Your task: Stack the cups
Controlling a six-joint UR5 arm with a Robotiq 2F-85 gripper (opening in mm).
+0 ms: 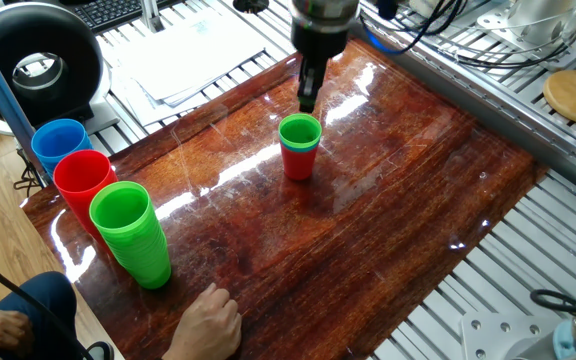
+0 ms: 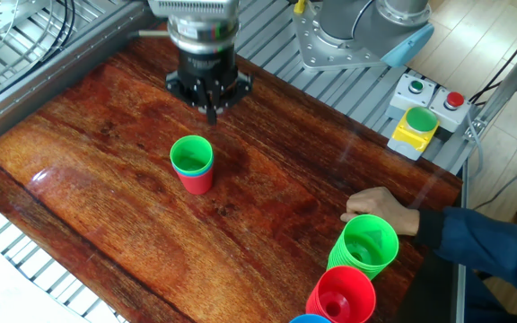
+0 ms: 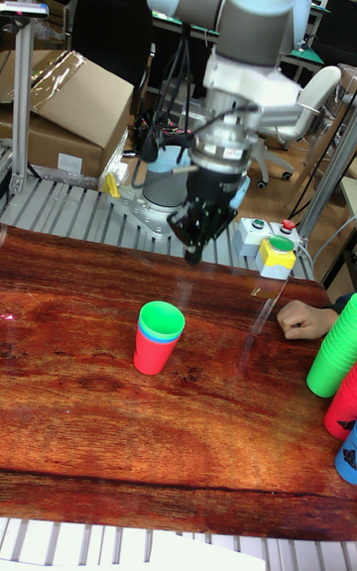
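Note:
The three cups stand nested in one stack mid-table: the light green cup (image 1: 300,131) is on top, inside the blue cup (image 3: 146,336), of which only a thin rim shows, and the red cup (image 1: 298,166) is at the bottom. The same stack appears in the other fixed view (image 2: 192,165) and the tall fixed view (image 3: 159,337). My gripper (image 1: 308,103) hangs above and just behind the stack, apart from it, fingers together and holding nothing. It also shows in the other fixed view (image 2: 212,115) and the tall view (image 3: 192,256).
Tall stacks of blue (image 1: 58,146), red (image 1: 82,184) and green (image 1: 133,236) cups stand at one table corner. A person's hand (image 1: 208,320) rests on the table beside them. A button box (image 2: 417,121) sits beyond the table edge.

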